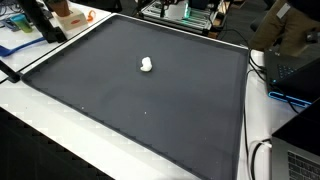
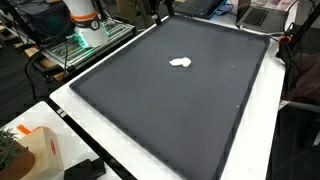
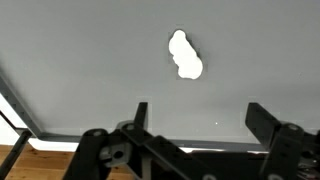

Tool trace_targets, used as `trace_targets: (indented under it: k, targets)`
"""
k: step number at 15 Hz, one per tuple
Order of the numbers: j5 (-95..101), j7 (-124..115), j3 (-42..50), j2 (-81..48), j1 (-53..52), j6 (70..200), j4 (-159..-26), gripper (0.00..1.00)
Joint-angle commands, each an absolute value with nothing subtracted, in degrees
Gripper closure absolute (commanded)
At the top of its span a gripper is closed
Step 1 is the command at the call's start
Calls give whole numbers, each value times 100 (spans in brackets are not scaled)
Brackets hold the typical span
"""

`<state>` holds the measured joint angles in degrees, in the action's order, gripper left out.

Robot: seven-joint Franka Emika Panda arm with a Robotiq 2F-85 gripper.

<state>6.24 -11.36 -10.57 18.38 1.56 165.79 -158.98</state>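
Wrist view, left to right: the border of the dark mat (image 3: 70, 60) runs down the left margin. Then come the end effector (image 3: 200, 116) and its two black fingers (image 3: 141, 112), set wide apart with nothing between them. A white lump (image 3: 185, 55) lies ahead of the end effector, well apart from it and untouched, a little left of the midline between the fingers. The lump's long axis runs mostly away from the end effector, leaning slightly left at its far end, so its narrow width faces the gap between the fingers. Both exterior views show the white lump (image 1: 147, 65) (image 2: 181, 62) alone on the dark mat (image 1: 150, 105) (image 2: 170, 115), in the far half, clear of every border. The mat covers most of a white surface (image 1: 25, 100) (image 2: 100, 125).
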Motion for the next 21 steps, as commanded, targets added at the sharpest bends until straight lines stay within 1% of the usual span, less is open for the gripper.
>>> trace_targets:
  k: [1,6,9,12,13,16,20,21]
  targets:
    - [772,-1473,-1229,956,371,17314,-15898,0]
    - [1532,-1903,-1547,94,940,18544,-15889,0]
    - [1680,-1800,-1395,-82,1094,18863,-15873,0]
    - [1535,-1731,-1315,-349,1010,19040,-15831,0]
    - [1497,-1712,-1334,-122,1044,18795,-15819,0]
    - [1498,-1712,-1337,-278,1025,18919,-15810,0]
    - [1375,-1723,-1235,-97,832,18157,-15689,0]
    - [831,-1294,-999,5,476,17970,-15681,0]
